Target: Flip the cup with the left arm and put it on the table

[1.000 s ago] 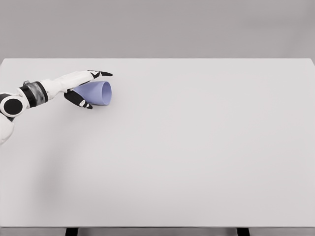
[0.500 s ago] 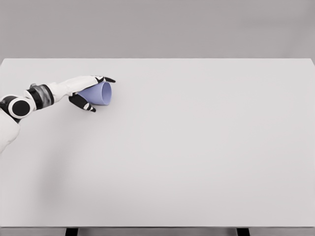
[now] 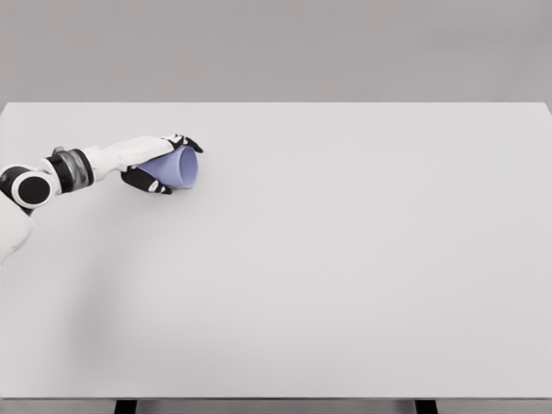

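One white counter [image 3: 345,259] fills nearly the whole head view, running from the left edge to the right edge, with a plain grey wall behind it. Two dark legs show under its front edge, one at the lower left and one at the lower right.

One white arm [image 3: 52,177] comes in from the left edge, over the far left part of the counter. It has a round black-and-white joint near the picture's edge and a grey and black cuff at the wrist, and it reaches to the right toward the counter's rear left area. This is the only arm in view.

At its end is one left robot hand [image 3: 155,164], white on the back with black fingertips. Its fingers are closed around the single cup: the upper fingers [image 3: 188,143] curl over the top of the rim, and the thumb [image 3: 148,182] lies beneath the cup's body, so the cup is clamped between them.

The one lilac cup [image 3: 177,168] is tapered and lies on its side in this grip, its wide open mouth facing right and slightly toward the camera, its narrow base tucked back into the palm. It sits at the far left of the counter, toward the rear edge. Whether its lower side touches the counter cannot be told.
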